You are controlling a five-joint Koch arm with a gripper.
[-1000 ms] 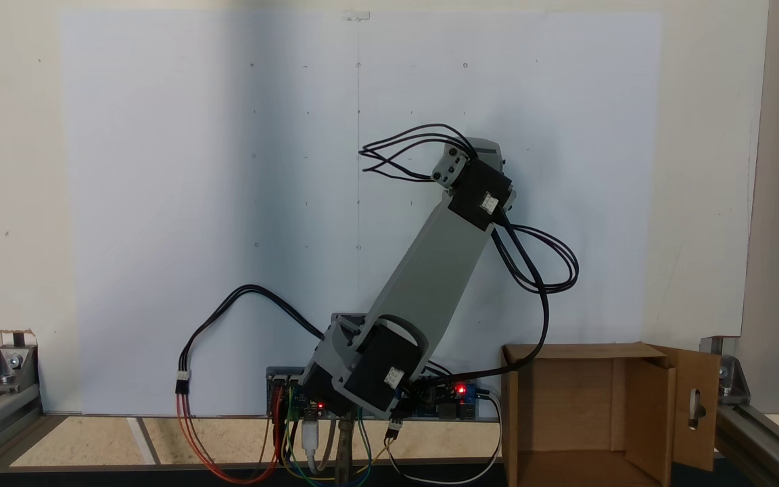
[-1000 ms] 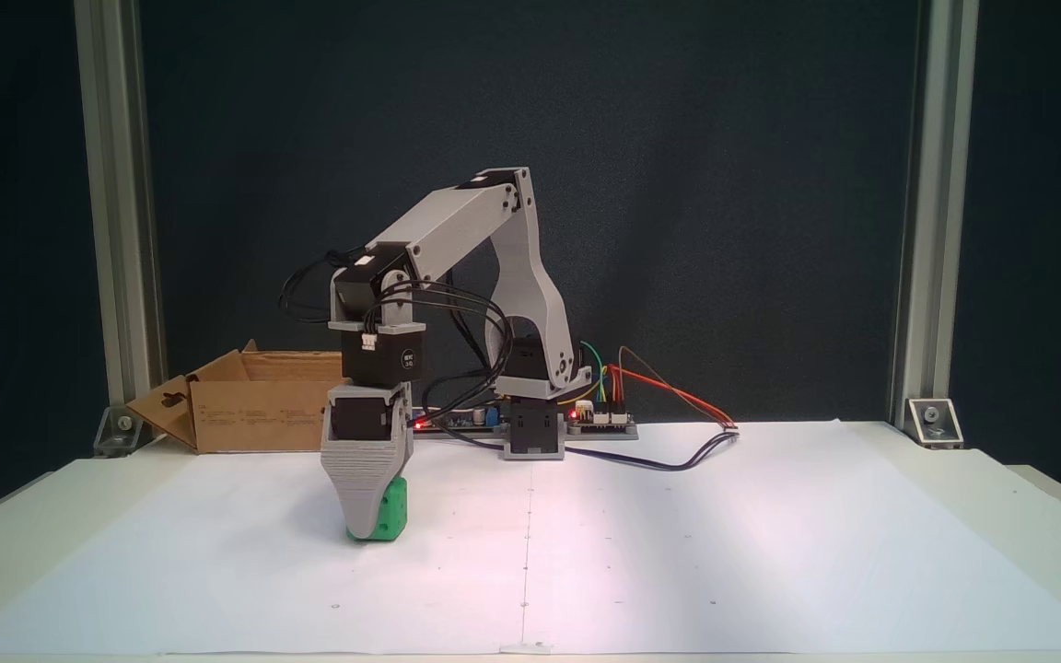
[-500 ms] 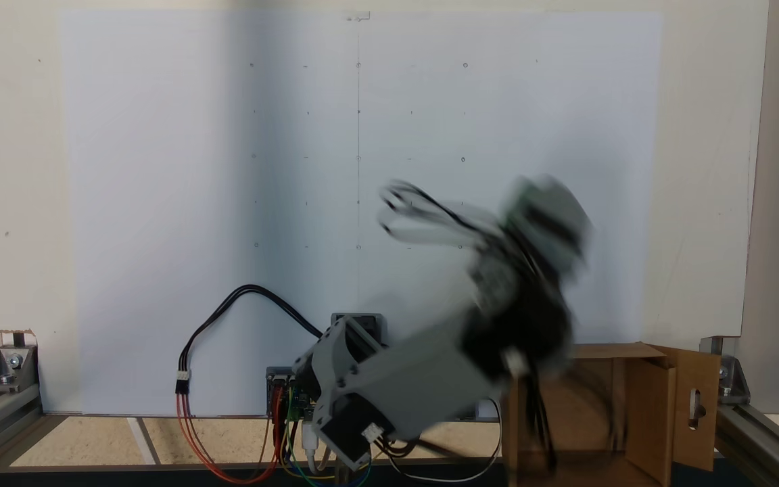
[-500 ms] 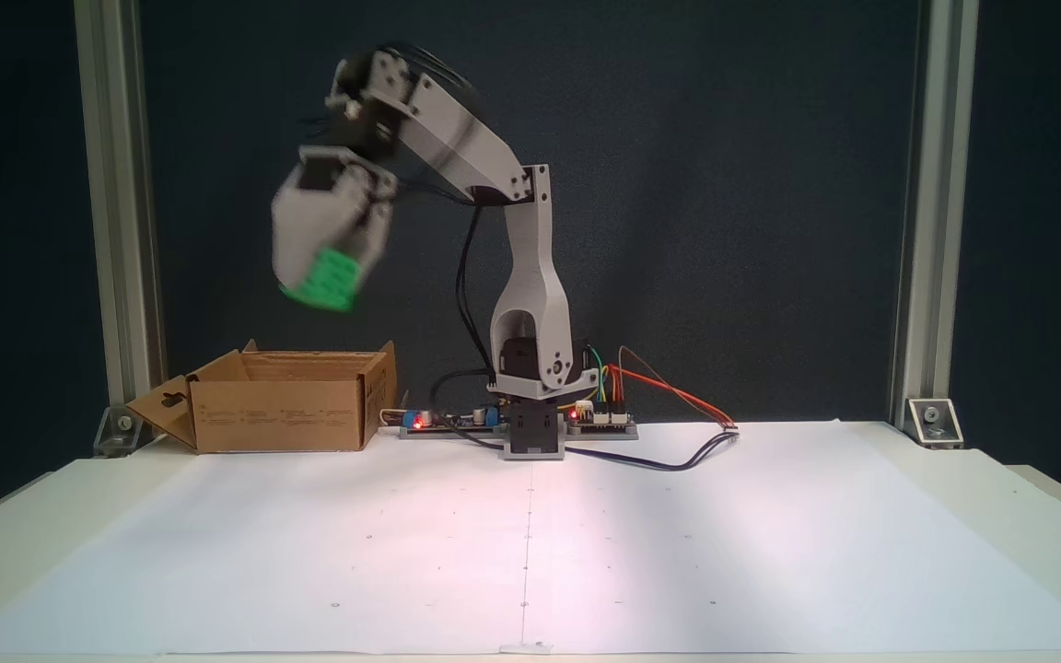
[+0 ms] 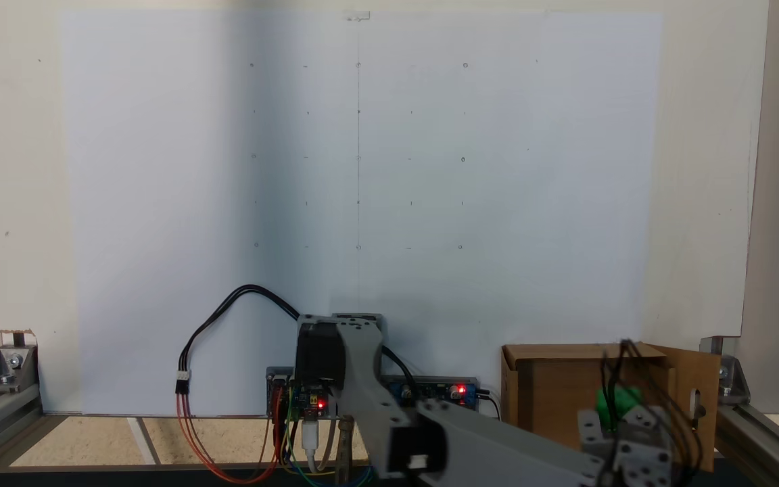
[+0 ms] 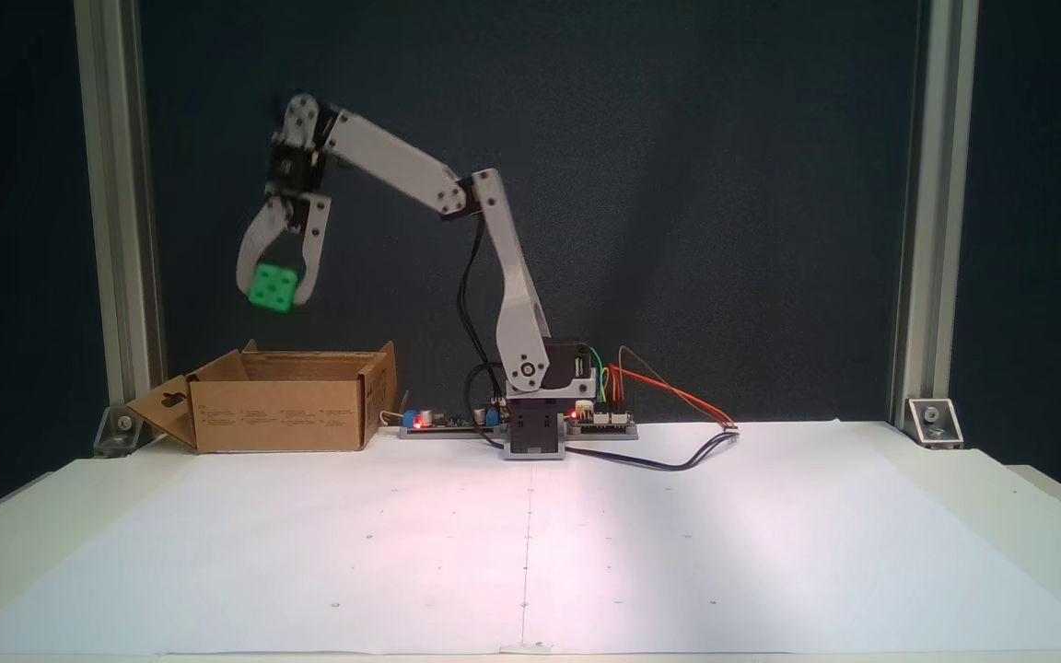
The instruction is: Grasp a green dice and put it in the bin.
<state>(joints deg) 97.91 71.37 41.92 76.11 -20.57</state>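
Observation:
In a fixed view the green dice point(image 6: 272, 287) hangs in the air between the two grey fingers of my gripper point(image 6: 274, 291), which is shut on it. It is well above the open top of the bin point(image 6: 282, 414), a brown cardboard box at the back left of the table. In the other fixed view, looking down, the dice point(image 5: 619, 399) shows as a green patch over the bin point(image 5: 552, 385), partly hidden by the arm's wrist point(image 5: 633, 436) and its black cables. The bin's flap with the slot hole point(image 5: 697, 406) stands open at the right.
The arm's base and its circuit boards point(image 6: 530, 419) stand at the back middle, with coloured wires and a black cable point(image 6: 678, 456) trailing right. White paper point(image 6: 530, 543) covers the table. Aluminium posts point(image 6: 121, 221) stand at both back corners.
The gripper has lifted the dice off the paper, swung with it toward the bin, and now holds it high above the box opening.

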